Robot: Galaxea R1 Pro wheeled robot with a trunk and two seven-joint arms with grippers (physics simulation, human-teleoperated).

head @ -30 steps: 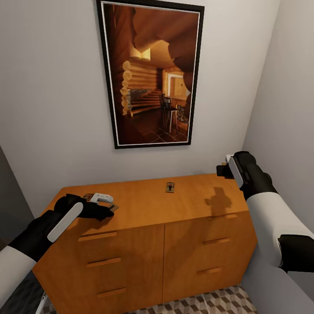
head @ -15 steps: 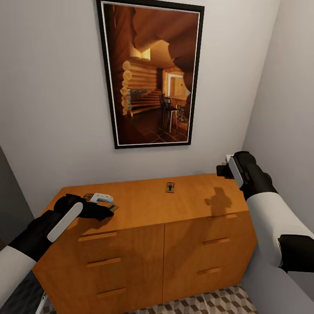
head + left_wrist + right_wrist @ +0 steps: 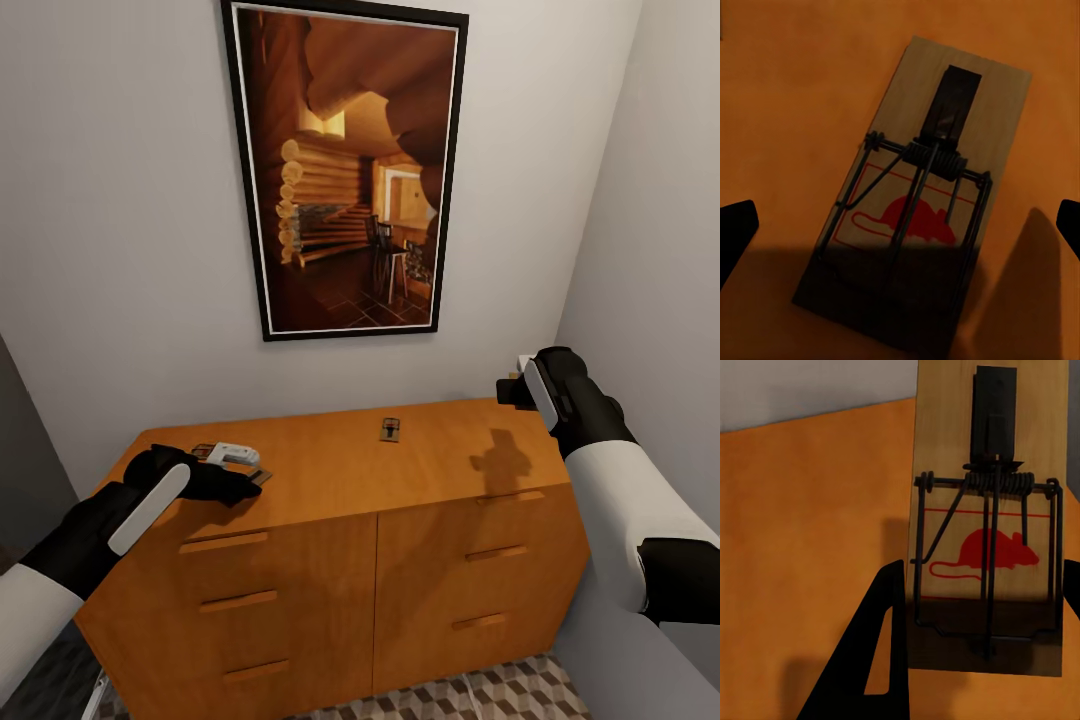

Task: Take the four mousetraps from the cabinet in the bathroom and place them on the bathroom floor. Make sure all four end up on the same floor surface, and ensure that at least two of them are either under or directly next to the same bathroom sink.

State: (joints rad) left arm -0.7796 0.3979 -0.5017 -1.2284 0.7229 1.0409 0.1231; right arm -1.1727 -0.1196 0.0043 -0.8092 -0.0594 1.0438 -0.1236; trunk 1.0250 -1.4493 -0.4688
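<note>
Mousetraps are lying on the cabinet [image 3: 340, 470] top: one [image 3: 389, 430] is sitting at mid-top toward the back edge, its long axis running from 12 to 6 o'clock in the head view, and another [image 3: 258, 476] is resting at the 9 o'clock end, under the left gripper [image 3: 240, 470]. In the left wrist view that trap [image 3: 921, 196] is lying flat on the orange wood, its dark tab end away from the camera and its wire bar nearer, with the gripper's black fingertips [image 3: 735, 232] spread wide on either side, not touching it. The right gripper [image 3: 512, 388] is hanging above the cabinet's 3 o'clock end, pinching a third trap [image 3: 988, 517] between its fingers [image 3: 874, 660], board upright along the fingers. A framed cabin picture [image 3: 345, 165] is hanging on the wall [image 3: 130, 200] at 12 o'clock. Cube-patterned bathroom floor [image 3: 480, 697] is showing at 6 o'clock.
</note>
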